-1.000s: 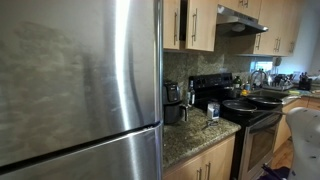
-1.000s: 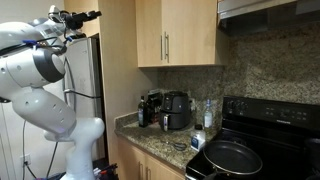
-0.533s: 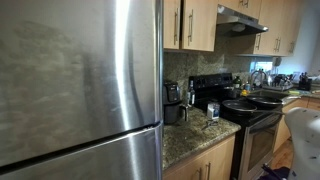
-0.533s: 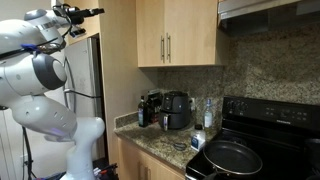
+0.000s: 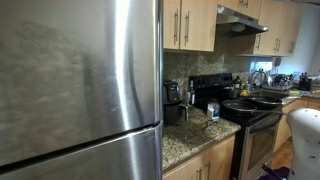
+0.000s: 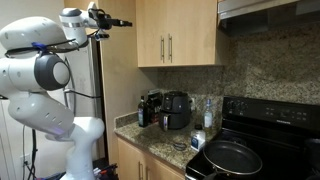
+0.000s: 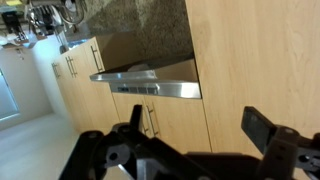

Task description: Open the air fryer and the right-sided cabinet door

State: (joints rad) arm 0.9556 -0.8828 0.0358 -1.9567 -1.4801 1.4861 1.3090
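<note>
air fryer [image 6: 178, 110]: drawer closed | right-sided cabinet door [image 6: 193, 30]: closed | hand [image 7: 193, 130]: jaws apart

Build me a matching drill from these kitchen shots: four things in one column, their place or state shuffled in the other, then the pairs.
Things:
1. air fryer
2. right-sided cabinet door
3. frying pan
4. claw

Place or state:
a. shut, light-brown wood
b. on the black stove
c. open, up high
d. on the granite counter

Pairs: 1-d, 2-a, 3-b, 4-c
</note>
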